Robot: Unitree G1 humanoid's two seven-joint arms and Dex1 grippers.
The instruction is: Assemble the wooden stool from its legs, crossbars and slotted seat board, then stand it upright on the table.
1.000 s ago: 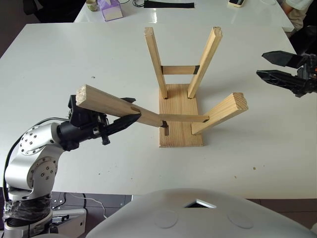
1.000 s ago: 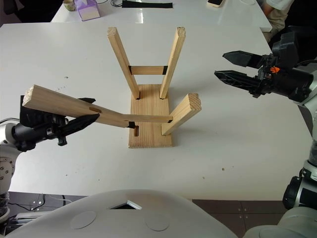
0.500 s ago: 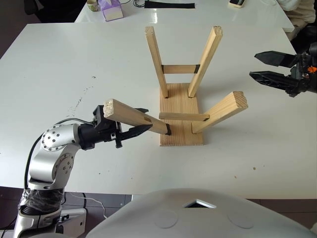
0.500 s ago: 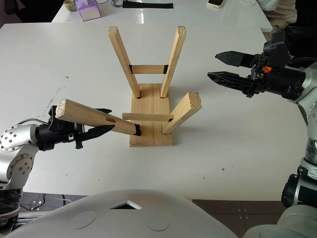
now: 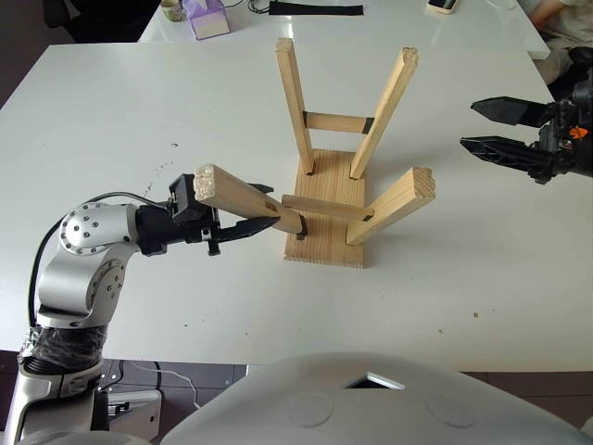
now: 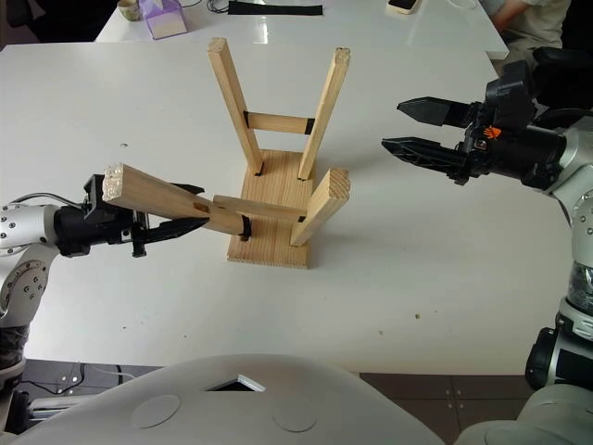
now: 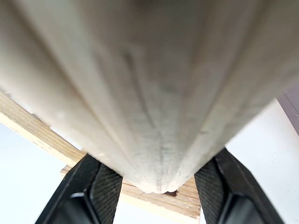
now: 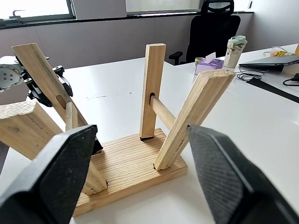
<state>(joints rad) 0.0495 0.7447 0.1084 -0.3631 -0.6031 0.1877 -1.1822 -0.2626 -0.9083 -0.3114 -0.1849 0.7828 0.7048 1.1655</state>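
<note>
The left pincer (image 5: 252, 209) is clenched on 1 tilted leg (image 5: 232, 195), whose lower end meets the seat board (image 5: 326, 252). The board lies flat on the surface (image 5: 120, 111) and carries 2 upright legs (image 5: 295, 102) joined by a crossbar (image 5: 335, 121). The right pincer (image 5: 482, 125) hangs released, well apart.

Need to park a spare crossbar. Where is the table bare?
Bare table: far left, beyond the left gripper; the near strip before the seat board; between seat board and right gripper. Crowded around the held leg.
</note>
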